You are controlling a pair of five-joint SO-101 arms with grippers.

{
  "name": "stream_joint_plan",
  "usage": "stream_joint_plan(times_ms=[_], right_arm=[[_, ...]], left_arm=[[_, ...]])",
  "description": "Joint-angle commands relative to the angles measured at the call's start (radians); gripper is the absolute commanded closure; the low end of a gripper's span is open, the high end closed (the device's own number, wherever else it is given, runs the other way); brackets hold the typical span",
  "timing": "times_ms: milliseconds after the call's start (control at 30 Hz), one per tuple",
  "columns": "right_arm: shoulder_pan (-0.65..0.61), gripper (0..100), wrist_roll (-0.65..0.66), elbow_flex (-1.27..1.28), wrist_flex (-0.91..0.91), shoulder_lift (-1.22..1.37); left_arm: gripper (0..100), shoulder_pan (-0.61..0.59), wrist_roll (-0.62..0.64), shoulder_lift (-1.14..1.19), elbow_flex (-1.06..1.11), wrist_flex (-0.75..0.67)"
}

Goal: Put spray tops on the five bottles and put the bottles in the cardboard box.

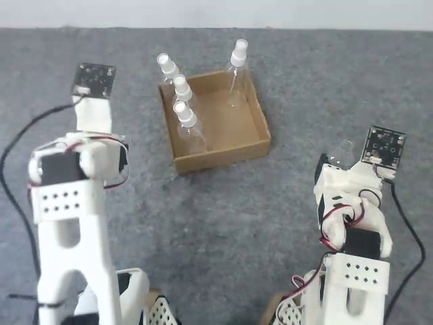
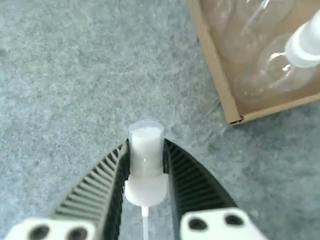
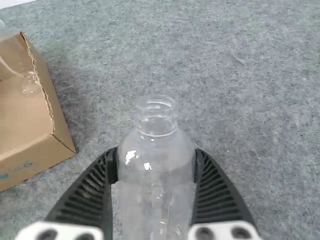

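Sitting between the arms and farther out on the mat (image 1: 284, 74), the box (image 1: 220, 154) is carrying four topped bottles (image 1: 186, 125), one at its far corner. The right gripper (image 3: 155, 154) is squeezing the fifth bottle (image 3: 156, 170) by its body, open neck pointing away from the wrist. The left gripper (image 2: 145, 146) is pinching a spray top (image 2: 146, 135), tube trailing back toward its wrist. Both are sitting well apart, so the top is probably needing a turn before its tube can enter that neck.

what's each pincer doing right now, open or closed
Left pincer: closed on a white plastic spray top.
Right pincer: closed on a clear plastic bottle without a top.
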Motion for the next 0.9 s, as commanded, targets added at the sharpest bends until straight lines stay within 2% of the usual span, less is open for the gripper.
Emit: stream_joint_plan(times_ms=[0,300,500,733,867], right_arm=[[-0.008,97.8,0.020,-0.011,-0.012,-0.030],[-0.010,97.9,0.020,-0.011,-0.010,-0.030],[-0.010,97.9,0.020,-0.018,0.015,-0.035],[-0.070,97.9,0.021,-0.018,0.120,-0.196],[-0.097,97.9,0.055,0.031,0.120,-0.289]], left_arm=[[99,0.028,0.101,-0.121,0.022,-0.040],[99,0.109,0.272,-0.282,0.025,-0.043],[99,0.137,0.281,-0.358,0.025,-0.041],[99,0.198,0.388,-0.423,0.015,-0.051],[99,0.236,0.436,-0.457,-0.001,-0.052]])
